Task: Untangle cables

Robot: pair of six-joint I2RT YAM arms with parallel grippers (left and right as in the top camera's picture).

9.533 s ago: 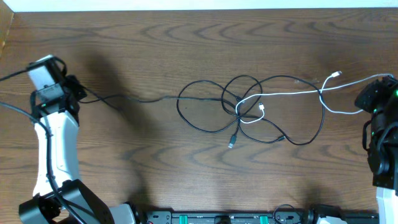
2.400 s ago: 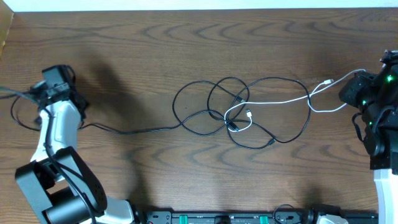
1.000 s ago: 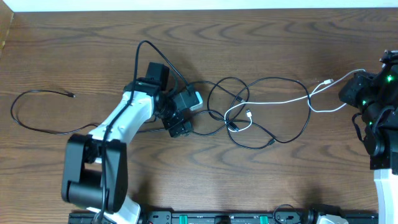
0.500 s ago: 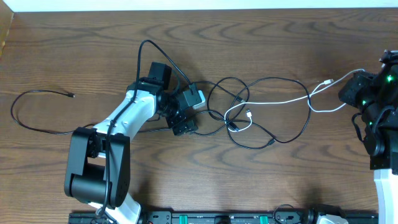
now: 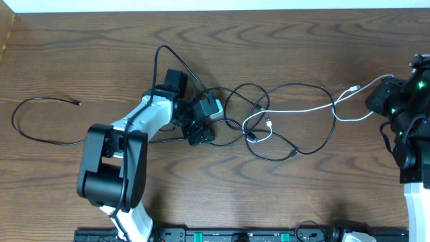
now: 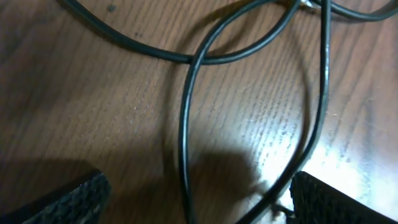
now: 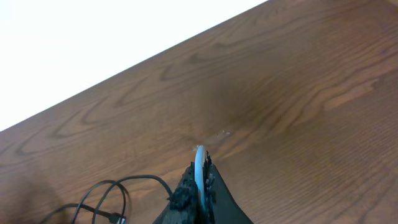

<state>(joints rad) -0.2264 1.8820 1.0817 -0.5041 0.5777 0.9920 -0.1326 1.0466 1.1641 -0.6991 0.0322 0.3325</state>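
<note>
Wood-grain table (image 5: 282, 40) fills every view. Nearest, in the left wrist view, the left gripper (image 6: 199, 190) is held low over the wood with its jaws spread wide. A black loop (image 6: 182, 137) is framed between the fingers (image 6: 68, 199) and is not yet pinched. A couple of seconds earlier this arm was parked at the far left edge; it has since been swung in to the left side of the knot (image 5: 259, 131). The drawn-out cord (image 5: 57, 100) is left lying slack, well to the left. One strand is therefore judged partly freed, and a second pull appears to be set up. The knot itself remains at mid-table, crossed by the white cord (image 5: 302, 107). Farthest right, the right gripper (image 7: 199, 171) is kept clamped on that white cord, unmoved, apparently as an anchor.
</note>
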